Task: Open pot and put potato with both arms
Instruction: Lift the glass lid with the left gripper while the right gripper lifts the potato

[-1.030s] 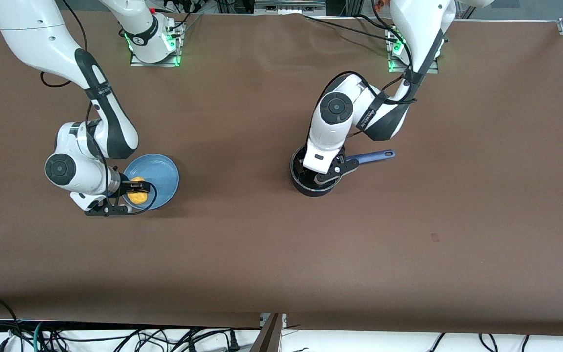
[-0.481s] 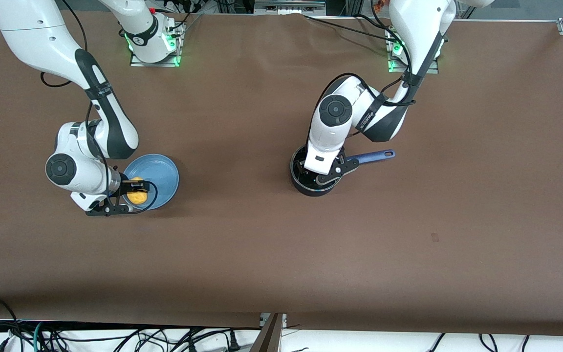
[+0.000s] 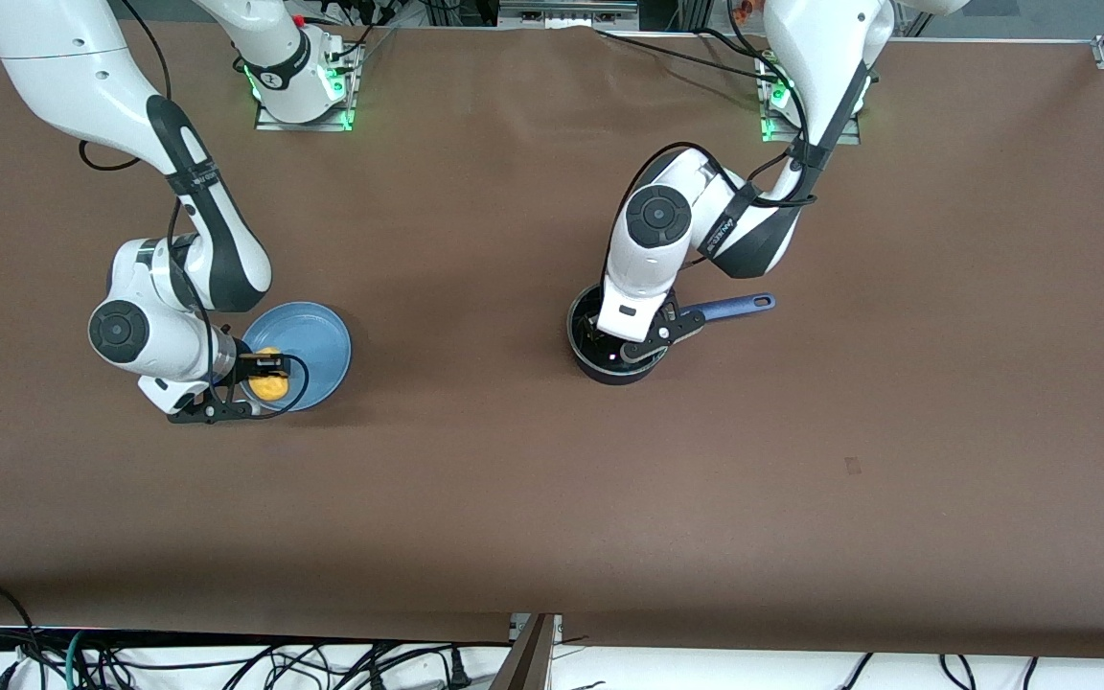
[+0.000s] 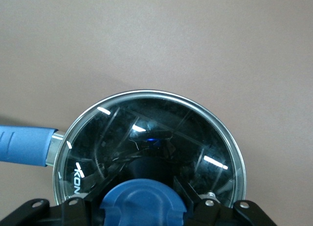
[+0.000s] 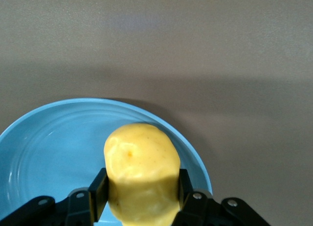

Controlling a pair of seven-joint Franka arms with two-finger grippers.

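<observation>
The black pot [image 3: 609, 369] with its long blue handle [image 3: 736, 306] stands mid-table, covered by a glass lid [image 4: 161, 133] with a blue knob [image 4: 142, 199]. My left gripper [image 3: 614, 342] is straight over the pot. In the left wrist view the gripper [image 4: 144, 205] has a finger on each side of the knob, still closing. The lid sits level on the pot's rim. My right gripper [image 3: 264, 376] is shut on the yellow potato [image 3: 270, 387] and holds it just over the edge of the blue plate [image 3: 317, 345]. In the right wrist view the potato [image 5: 142, 162] fills the gripper [image 5: 142, 194].
The blue plate [image 5: 44, 152] lies toward the right arm's end of the table. The pot's handle [image 4: 24, 145] points toward the left arm's end. Brown table surface [image 3: 552, 498] stretches between plate and pot and nearer the front camera.
The left arm's wrist has shifted very slightly over the pot. The right gripper with the potato has hardly moved.
</observation>
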